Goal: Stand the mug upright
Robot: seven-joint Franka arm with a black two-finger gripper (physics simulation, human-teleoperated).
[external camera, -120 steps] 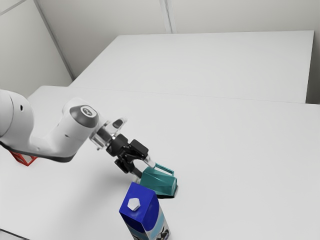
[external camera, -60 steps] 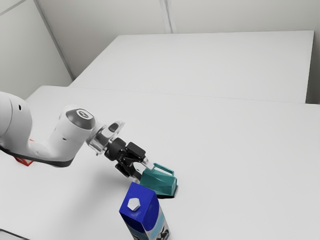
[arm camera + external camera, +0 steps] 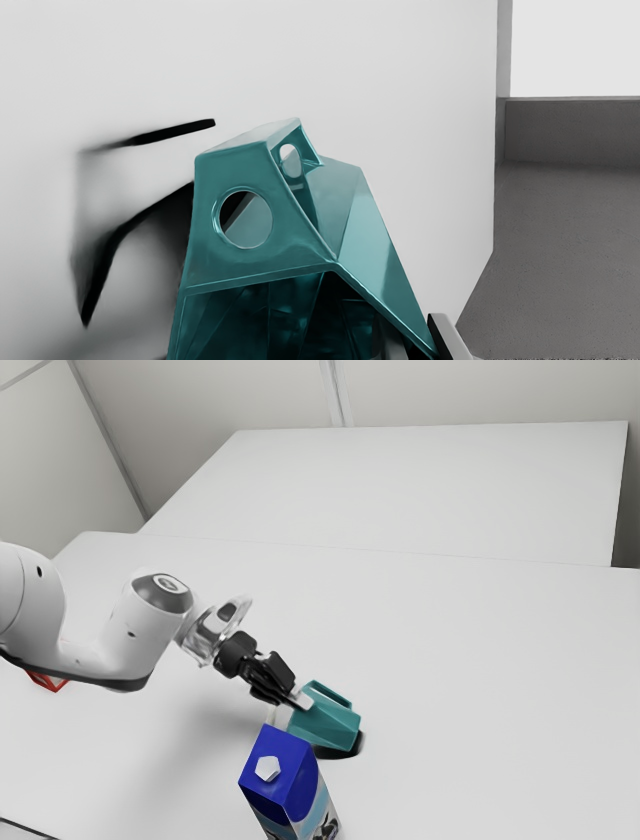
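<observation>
Exterior view, mug: teal mug (image 3: 328, 724) on its side, tilted, beside the blue carton (image 3: 287, 771); mouth toward the arm (image 3: 130, 632), handle (image 3: 333, 694) on the upper side.
Gripper: gripper (image 3: 300, 702) closed down to the thickness of the mug's wall and pinching it at the rim, one finger (image 3: 393, 342) inside the mouth, the other (image 3: 451, 339) outside.
Reason for hold: the rim is the end that must finish on top; gripping there probably lets the wrist swing the base down.
Shadow: dark patch (image 3: 353, 748) under the far end; suggests the base is a little raised. Not upright.
Risk: thin wall may pivot between the fingers; carton is near enough to be knocked.
Surface: plain white tabletop (image 3: 460, 660), matte; red box (image 3: 47, 681) partly behind the arm.
Room: pale walls (image 3: 480, 392), a white slab (image 3: 420, 485) beyond the table.
</observation>
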